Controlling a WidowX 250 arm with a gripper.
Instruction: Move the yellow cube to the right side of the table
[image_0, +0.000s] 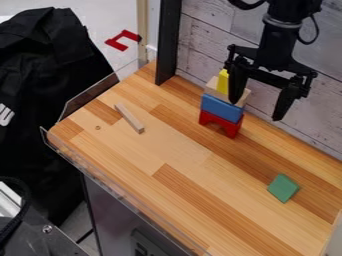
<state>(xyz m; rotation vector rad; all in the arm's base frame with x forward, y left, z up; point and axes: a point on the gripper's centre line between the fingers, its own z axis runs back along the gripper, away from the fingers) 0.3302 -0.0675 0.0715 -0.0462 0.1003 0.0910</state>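
None of the move looks done: the yellow cube (222, 80) sits above the blue block (221, 108), grasp and rightward carry remaining; near that block, the gripper (255, 111) hangs spread apart.

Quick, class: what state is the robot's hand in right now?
Hand: open, fingers spread well apart, holding nothing.

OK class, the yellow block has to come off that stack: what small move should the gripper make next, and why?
Probably the open gripper should shift toward the picture's left until it straddles the yellow block: that block tops the stack, while the gap between the fingers appears off to its right.
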